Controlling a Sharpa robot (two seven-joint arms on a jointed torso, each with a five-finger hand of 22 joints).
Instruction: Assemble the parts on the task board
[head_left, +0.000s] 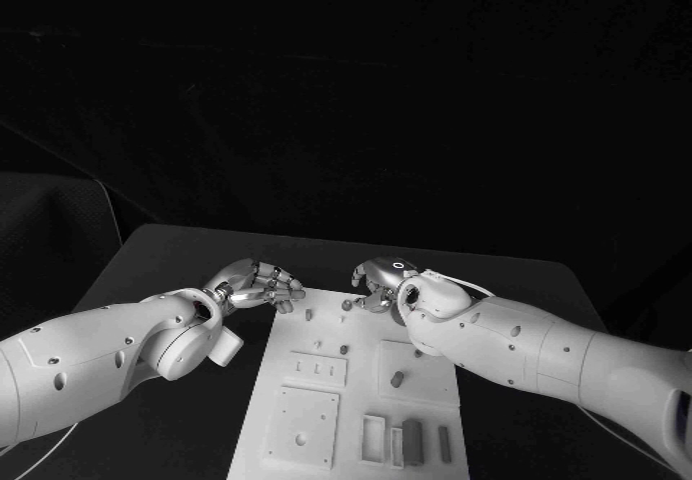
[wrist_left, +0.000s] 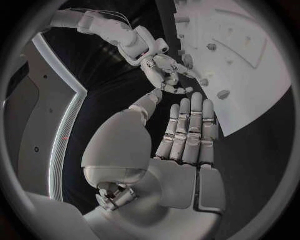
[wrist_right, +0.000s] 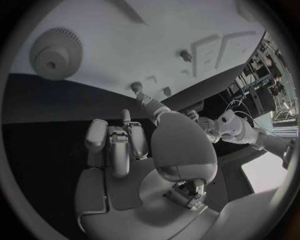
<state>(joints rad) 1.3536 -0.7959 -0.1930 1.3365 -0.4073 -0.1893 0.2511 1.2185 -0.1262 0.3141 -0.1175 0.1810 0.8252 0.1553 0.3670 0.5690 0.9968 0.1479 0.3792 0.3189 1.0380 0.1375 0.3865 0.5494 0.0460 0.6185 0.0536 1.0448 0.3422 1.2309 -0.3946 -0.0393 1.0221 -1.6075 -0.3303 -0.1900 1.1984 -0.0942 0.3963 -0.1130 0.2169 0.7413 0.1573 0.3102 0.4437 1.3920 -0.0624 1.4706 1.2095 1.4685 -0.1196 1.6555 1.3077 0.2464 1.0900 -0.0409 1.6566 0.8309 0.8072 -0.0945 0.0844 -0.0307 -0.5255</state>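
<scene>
Early in the assembly, to judge by how things lie. Task board (head_left: 353, 400) lying lengthwise in the middle of the black table (head_left: 159, 260), running from the near edge toward the far side, with both hands gathered at its far end. Left hand (head_left: 257, 284) hovering just off the board's far-left corner, fingers curled inward in the head view yet lying straight and side by side in its own wrist view (wrist_left: 187, 130); nothing seen between them, so apparently empty, though whether properly closed cannot be told. Right hand (head_left: 382, 280) over the far edge of the board, fingers curled down; in its own wrist view (wrist_right: 119, 142) bent inward with no part visible in the grasp, but the fingertips partly hidden, so again cannot be told for sure. Several parts loose on the board: a dark bar (head_left: 413, 441) and a slimmer one beside it at the near right, lying next to rectangular recesses rather than clearly in them; a small peg (head_left: 398, 379) on the mid-right block; small studs (head_left: 346, 305) near the far edge. A toothed gear (wrist_right: 56, 52) resting flat on the white surface in the right wrist view, whether seated on a shaft or merely laid there unclear. Most fitting probably left to do: bars into slots, pegs into holes.
</scene>
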